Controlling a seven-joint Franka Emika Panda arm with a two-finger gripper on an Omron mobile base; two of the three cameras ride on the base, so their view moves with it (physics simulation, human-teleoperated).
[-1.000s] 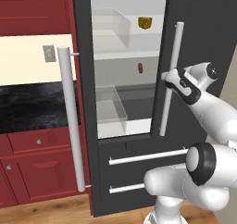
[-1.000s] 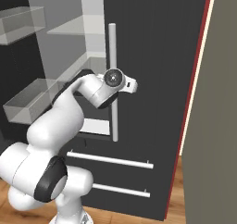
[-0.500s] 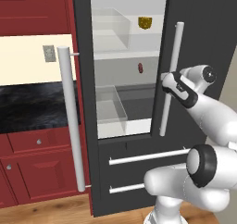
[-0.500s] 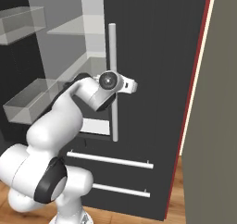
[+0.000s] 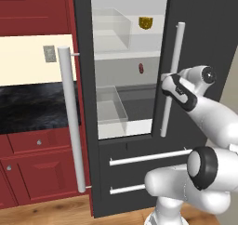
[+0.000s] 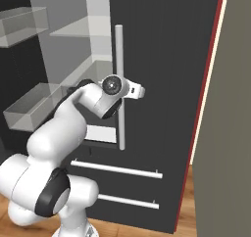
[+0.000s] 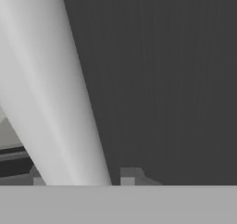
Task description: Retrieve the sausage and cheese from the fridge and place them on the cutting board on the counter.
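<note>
Fingertips sit either side of the vertical right door handle, jaws look clamped on it (fridge door barely ajar). Sausage and cheese are left of the gripper, on inside shelves.

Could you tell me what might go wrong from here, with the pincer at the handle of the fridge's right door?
The pincer straddles the right door handle off-centre, so its hold might slip under a pull. The right door looks barely open, if at all; the cheese and sausage sit close to its edge, so reaching them may be awkward.
</note>
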